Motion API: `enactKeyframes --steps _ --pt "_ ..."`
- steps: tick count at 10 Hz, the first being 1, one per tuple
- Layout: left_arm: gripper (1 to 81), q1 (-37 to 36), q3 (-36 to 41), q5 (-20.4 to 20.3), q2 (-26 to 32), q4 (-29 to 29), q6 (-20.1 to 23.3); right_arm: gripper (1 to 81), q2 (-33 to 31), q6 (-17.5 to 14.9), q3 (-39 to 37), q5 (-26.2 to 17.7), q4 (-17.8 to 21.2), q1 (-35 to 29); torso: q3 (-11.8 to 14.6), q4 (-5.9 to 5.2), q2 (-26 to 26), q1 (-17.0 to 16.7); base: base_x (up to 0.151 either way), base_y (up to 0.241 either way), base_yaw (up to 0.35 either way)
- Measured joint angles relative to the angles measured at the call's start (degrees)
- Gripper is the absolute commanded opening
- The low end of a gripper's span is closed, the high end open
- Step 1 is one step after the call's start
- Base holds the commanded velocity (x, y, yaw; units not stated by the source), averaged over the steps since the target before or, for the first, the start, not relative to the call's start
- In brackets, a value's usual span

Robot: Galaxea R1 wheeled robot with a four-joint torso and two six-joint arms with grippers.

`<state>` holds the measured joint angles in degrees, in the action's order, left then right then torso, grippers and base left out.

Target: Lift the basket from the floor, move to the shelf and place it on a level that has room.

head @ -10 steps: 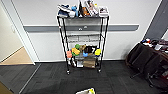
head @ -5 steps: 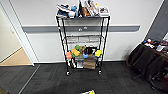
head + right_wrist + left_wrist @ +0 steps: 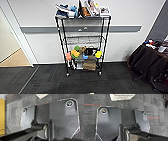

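Note:
The shelf (image 3: 82, 40) is a tall wire rack on black poles, standing against the white wall ahead in the head view. Books and other items crowd its top tier. The level (image 3: 82, 37) below that looks bare. Colourful blocks (image 3: 75, 53) fill the tier under it. The basket (image 3: 121, 97) is cream and woven and rests on the floor (image 3: 154, 105), a dark carpet, just beyond my base plate in the left wrist view. A corner of the basket (image 3: 41, 95) shows in the right wrist view too.
A brown cardboard box (image 3: 89, 65) sits on the rack's lowest tier. At the right stands a dark-draped table (image 3: 147, 60) with clutter on it. A doorway at the left opens onto tan wooden floor (image 3: 15, 60). Dark carpet (image 3: 75, 82) lies between me and the rack.
The whole head view has shifted a little, so the camera has moved. The rack looks slightly nearer, and a pale shape at the picture's bottom edge has slid almost off it.

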<state>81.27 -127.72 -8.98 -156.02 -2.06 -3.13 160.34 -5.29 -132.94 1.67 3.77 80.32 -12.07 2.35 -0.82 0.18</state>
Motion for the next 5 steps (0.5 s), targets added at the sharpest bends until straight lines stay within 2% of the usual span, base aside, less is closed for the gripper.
enactKeyframes --steps 5 --pt "81.1 0.0 -0.2 0.0 -0.6 0.0 0.0 81.1 0.7 0.0 -1.2 0.1 0.0 0.2 0.0 0.0 0.0 0.0 0.08 0.0 0.0"
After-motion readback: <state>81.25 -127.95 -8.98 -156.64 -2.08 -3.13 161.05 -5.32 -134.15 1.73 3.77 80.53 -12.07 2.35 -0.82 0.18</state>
